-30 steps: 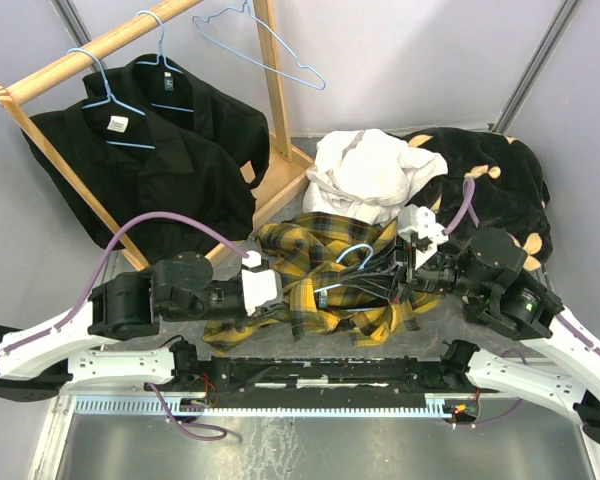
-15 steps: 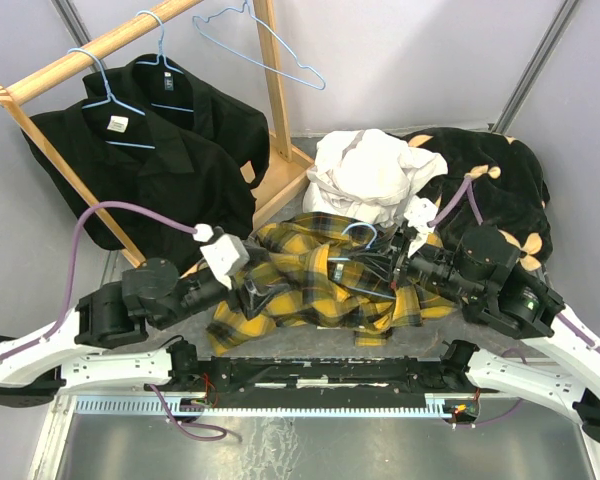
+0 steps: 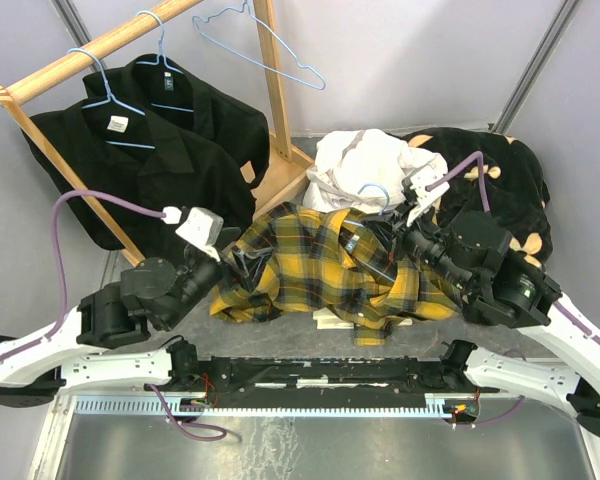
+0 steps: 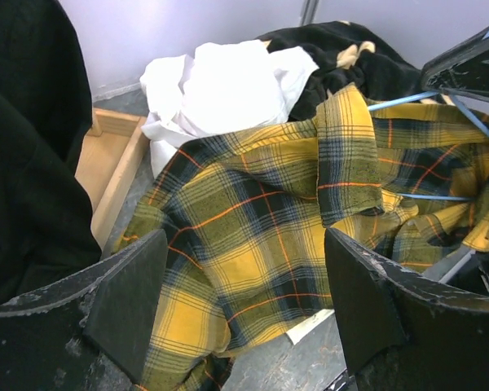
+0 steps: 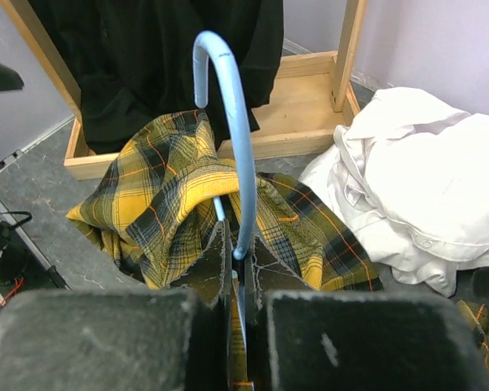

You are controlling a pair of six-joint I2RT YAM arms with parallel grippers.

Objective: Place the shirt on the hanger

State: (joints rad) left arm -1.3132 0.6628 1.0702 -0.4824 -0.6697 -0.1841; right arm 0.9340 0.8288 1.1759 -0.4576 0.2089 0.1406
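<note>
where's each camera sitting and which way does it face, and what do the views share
Top external: above and behind the arms, looking down; both arms show, left gripper and right gripper.
Left wrist: on the left arm, facing across the shirt toward the white shirt; its open fingers frame the view.
Right wrist: on the right arm, facing the wooden rack; its shut fingers pinch the hanger.
Shared: all three see the shirt and white shirt.
</note>
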